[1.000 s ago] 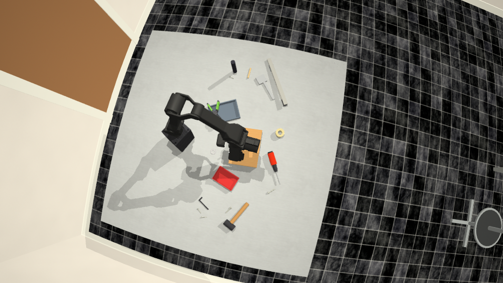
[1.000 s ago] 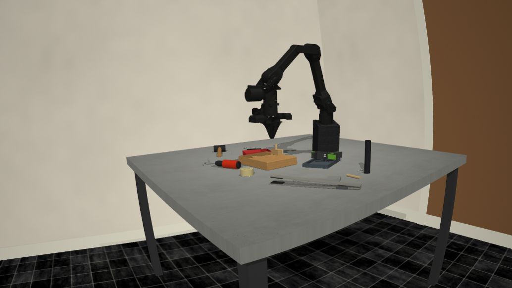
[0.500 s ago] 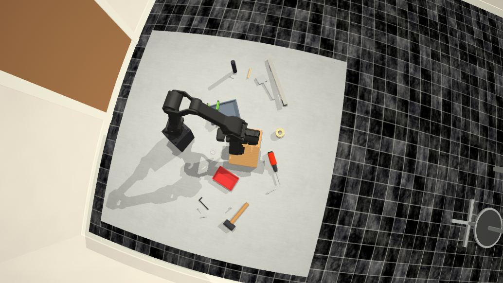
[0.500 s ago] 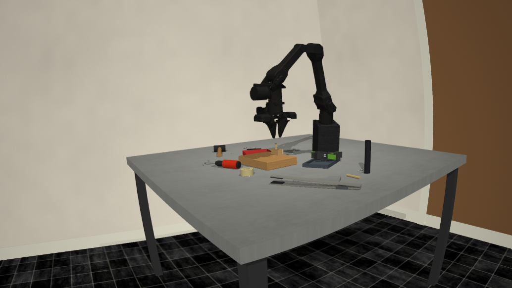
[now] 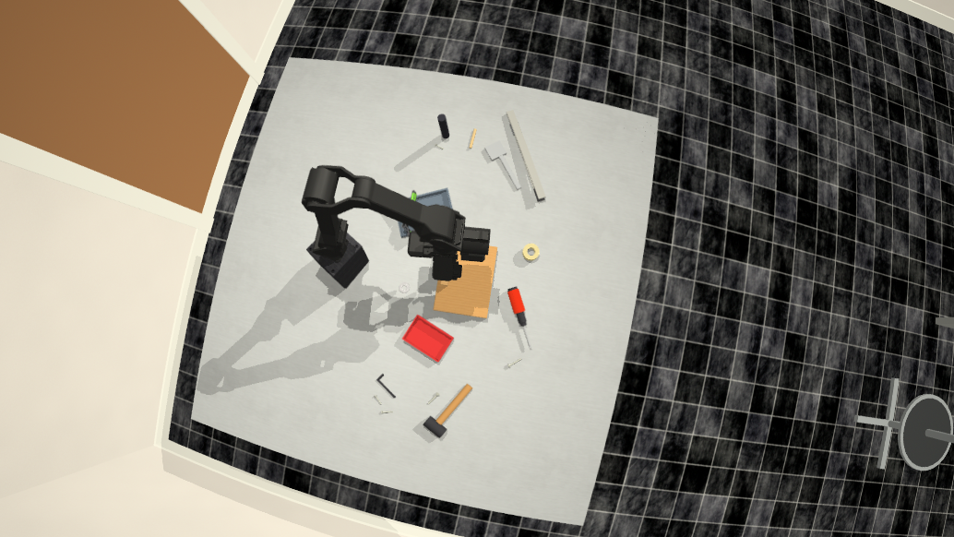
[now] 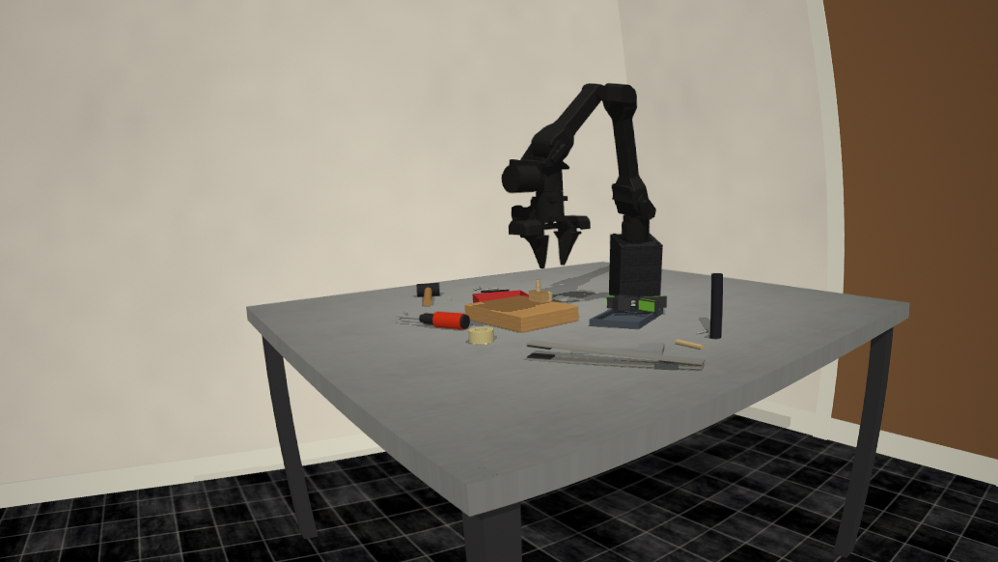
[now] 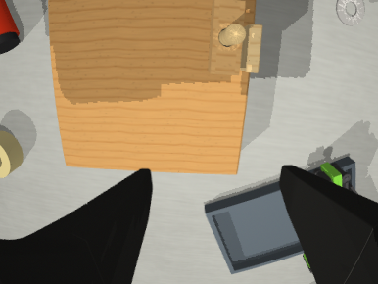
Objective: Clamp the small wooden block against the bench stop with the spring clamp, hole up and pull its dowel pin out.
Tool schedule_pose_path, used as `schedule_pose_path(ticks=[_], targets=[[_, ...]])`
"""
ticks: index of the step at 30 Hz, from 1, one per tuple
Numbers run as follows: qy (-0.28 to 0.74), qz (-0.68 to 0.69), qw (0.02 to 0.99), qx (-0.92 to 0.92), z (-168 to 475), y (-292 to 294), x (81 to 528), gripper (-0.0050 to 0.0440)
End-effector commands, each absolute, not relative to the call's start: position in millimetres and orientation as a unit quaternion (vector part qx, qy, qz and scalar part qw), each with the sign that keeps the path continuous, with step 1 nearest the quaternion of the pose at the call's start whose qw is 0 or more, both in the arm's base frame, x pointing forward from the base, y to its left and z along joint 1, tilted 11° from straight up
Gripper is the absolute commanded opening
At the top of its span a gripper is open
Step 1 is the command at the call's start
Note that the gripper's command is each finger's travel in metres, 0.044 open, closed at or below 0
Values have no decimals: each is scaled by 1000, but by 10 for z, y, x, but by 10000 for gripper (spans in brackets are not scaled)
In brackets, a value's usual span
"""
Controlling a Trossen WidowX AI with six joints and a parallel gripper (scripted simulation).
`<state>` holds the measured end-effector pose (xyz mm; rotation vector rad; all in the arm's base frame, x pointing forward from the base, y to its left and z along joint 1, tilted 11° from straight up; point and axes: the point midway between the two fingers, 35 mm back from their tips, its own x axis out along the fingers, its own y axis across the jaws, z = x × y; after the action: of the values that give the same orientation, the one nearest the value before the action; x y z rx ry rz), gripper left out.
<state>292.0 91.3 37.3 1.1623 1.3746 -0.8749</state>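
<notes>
Jaws of the black arm (image 5: 393,203) (image 6: 572,118) stand spread with nothing between them, raised above the bench (image 5: 567,399) (image 6: 419,390) (image 7: 176,206) and well apart from the wooden block (image 6: 540,296) (image 7: 220,59). The block sits at the far side of the board (image 5: 460,293) (image 6: 523,317) (image 7: 147,132), its pin (image 6: 538,284) (image 7: 235,33) upright in the hole. A small pale wooden piece (image 7: 255,49) lies beside it. The green-and-black clamp (image 5: 412,196) (image 6: 646,305) (image 7: 331,174) is off the block, at the far end of a blue-gray tray (image 5: 442,199) (image 6: 618,320) (image 7: 259,230), to the right of the board; its white mark is too small to read. At left are a red screwdriver (image 5: 516,301) (image 6: 448,320) (image 7: 6,24) and, farther off, a hammer (image 5: 454,405) (image 6: 428,296). A tape roll (image 5: 524,252) (image 6: 481,337) (image 7: 17,154) rests on the near side of the board.

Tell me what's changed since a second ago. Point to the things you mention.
The tool (image 6: 552,265) (image 7: 216,176) opened from shut and moved toward the blue-grey tray (image 5: 436,199) (image 6: 616,320) (image 7: 264,220). Nothing was taken hold of or let go. The tray and the upright dowel pin (image 6: 538,284) (image 7: 235,34) stayed put.
</notes>
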Motion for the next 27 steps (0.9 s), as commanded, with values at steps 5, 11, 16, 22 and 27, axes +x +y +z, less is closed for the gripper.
schedule_pose_path(ticks=[5, 11, 16, 22, 27], targets=[[583, -364, 546, 480, 427, 1057, 2770, 360], [585, -361, 549, 476, 452, 1123, 2711, 400], [587, -357, 553, 472, 481, 1201, 2634, 440], [590, -352, 557, 467, 515, 1289, 2538, 440], [592, -348, 560, 463, 537, 1344, 2473, 440]])
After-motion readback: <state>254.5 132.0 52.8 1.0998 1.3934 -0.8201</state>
